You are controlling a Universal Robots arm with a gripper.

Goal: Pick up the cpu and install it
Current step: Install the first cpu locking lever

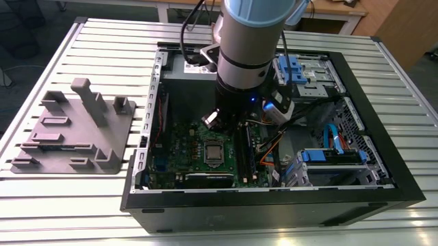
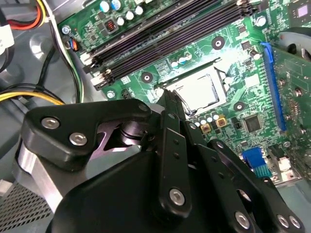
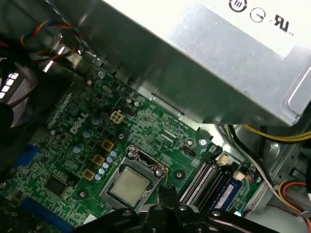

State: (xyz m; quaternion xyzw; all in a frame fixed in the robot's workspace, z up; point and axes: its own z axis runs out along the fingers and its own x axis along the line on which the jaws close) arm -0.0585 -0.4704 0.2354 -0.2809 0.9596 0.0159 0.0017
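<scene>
The cpu, a small silver square, lies flat in the socket of the green motherboard inside the open computer case. Both wrist views look down on the cpu with the metal socket frame around it. My gripper hangs above the board beside the socket, toward the memory slots. Its black fingers come together in one narrow tip with nothing between them. In the exterior view the arm's grey and blue wrist reaches down into the case and covers the gripper.
A grey plastic fixture with upright posts lies on the slatted table at the exterior view's left. Black memory slots, a silver power supply, coloured cables and blue drive bays crowd the case around the socket.
</scene>
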